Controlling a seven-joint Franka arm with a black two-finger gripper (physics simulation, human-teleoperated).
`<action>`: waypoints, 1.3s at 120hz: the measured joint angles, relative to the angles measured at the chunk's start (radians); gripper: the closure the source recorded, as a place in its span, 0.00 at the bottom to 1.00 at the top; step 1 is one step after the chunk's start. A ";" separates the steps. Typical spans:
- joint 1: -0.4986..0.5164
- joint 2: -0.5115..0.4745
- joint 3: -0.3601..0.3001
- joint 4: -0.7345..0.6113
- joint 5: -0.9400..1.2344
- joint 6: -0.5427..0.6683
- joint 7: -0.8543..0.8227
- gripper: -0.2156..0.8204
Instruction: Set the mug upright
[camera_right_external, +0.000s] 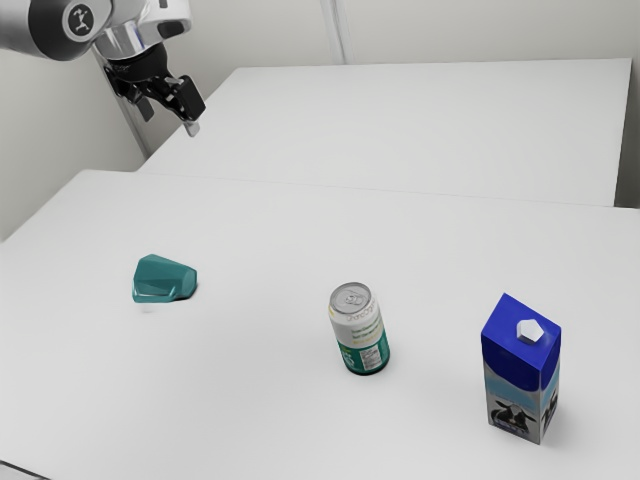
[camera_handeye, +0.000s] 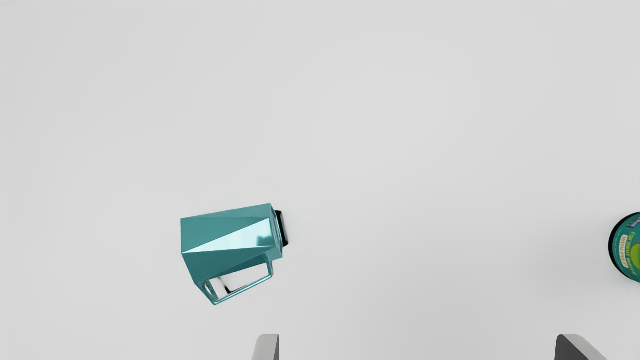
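Observation:
The teal faceted mug (camera_right_external: 163, 279) lies on its side on the white table at the exterior view's left. In the wrist view the mug (camera_handeye: 229, 235) shows its angular handle beside the body, and a dark piece at one end. My gripper (camera_right_external: 170, 118) hangs high above the table, toward the back in the exterior view, well apart from the mug. In the wrist view the gripper (camera_handeye: 417, 347) stands open, its two fingertips wide apart with nothing between them.
A white and green can (camera_right_external: 359, 328) stands upright near the middle of the table (camera_right_external: 250, 400). A blue milk carton (camera_right_external: 521, 368) stands at the exterior view's right. Another white surface (camera_right_external: 420, 130) lies behind the table.

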 joint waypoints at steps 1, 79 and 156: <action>0.000 0.000 0.000 0.000 0.000 0.000 0.000 0.21; 0.624 0.243 0.003 0.000 -0.411 -0.103 0.076 0.21; 0.745 0.772 0.011 0.365 -0.687 -0.177 0.452 0.21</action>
